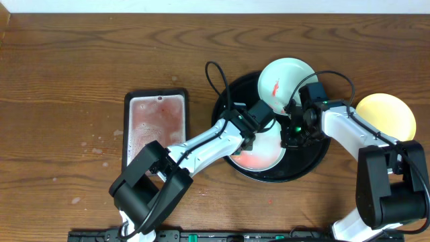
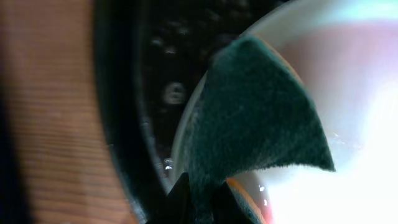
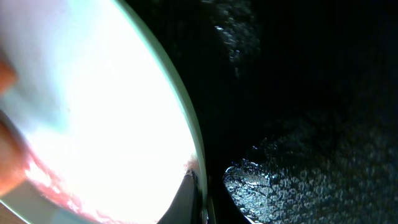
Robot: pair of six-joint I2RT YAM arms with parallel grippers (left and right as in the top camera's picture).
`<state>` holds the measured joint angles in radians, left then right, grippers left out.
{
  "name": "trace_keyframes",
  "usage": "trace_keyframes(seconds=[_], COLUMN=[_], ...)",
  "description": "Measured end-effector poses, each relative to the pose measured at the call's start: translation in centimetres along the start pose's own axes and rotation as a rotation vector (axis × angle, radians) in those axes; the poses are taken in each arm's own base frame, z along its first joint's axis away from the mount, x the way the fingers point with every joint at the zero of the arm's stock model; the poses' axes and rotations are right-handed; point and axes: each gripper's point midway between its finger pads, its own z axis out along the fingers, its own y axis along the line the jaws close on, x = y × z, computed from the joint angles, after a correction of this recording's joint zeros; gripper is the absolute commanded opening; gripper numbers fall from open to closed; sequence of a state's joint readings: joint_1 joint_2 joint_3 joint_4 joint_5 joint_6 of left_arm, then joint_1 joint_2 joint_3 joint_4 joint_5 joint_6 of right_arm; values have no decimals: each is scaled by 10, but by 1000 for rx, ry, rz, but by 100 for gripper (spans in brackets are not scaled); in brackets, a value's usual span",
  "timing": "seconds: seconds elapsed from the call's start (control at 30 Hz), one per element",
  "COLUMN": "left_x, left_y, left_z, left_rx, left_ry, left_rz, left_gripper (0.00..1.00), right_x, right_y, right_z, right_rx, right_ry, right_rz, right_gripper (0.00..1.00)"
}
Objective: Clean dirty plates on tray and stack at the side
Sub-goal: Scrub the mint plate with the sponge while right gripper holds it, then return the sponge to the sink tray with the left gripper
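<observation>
Overhead view: both grippers meet over the black tray (image 1: 306,165). Left gripper (image 1: 267,128) is on the red-smeared plate (image 1: 259,156), right gripper (image 1: 293,132) at that plate's right edge. Mint plate (image 1: 285,82) sits just behind both, yellow plate (image 1: 386,115) on the table (image 1: 67,67) right of the right gripper, basin (image 1: 156,128) well left. Left wrist: fingers (image 2: 180,199) are clamped on a green sponge (image 2: 255,118) lying on the plate. Right wrist: jaws are nearly closed, pinching the plate's rim, with wet tray beside.

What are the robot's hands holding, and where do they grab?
The left gripper pinches the green sponge by one end. The right gripper pinches the smeared plate by its rim.
</observation>
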<state>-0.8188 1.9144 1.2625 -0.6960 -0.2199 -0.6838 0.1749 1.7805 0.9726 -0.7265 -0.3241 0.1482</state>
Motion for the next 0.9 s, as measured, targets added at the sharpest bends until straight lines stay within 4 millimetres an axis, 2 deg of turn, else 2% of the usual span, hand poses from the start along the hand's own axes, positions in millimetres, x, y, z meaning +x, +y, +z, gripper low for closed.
trace_keyframes(seconds=[0.1,0.2,0.3,0.4,0.5,0.53,0.57,0.6,0.7,0.77,0.9], left_x=[-7,-14,-23,-28,-25,-24,-22,-24,-26,-23,-17], left_y=[7,18,30,45,75,91,114,128,165,187,204], left_z=[-9,-28,-59,-101,-134,-143,-152,-156,-154,-142,-95], left_rx=[-49,-76,-44,0,5,-2,-23,-38,-82,-120,-107], left_ry=[-24,-33,-72,-122,-137,-141,-138,-144,-145,-128,-90], left_rz=[10,8,-24,-54,-92,-118,-161,-195,-295,-356,-413], left_gripper=[7,7,8,7,7,8,7,8,7,8,8], right_x=[0,0,-1,-3,-5,-8,-13,-17,-19,-16,-10], right_y=[1,1,0,-2,-3,-2,0,2,5,13,17], right_z=[0,0,0,-5,-20,-30,-47,-62,-92,-109,-126], right_rx=[-1,-1,3,25,56,65,79,96,155,193,292], right_ry=[0,-1,-7,-31,-84,-119,-185,-239,-344,-403,-463], right_rz=[-3,-3,-5,-12,-26,-34,-47,-57,-82,-114,-149], right_gripper=[1,1,1,1,1,1,1,1,1,1,1])
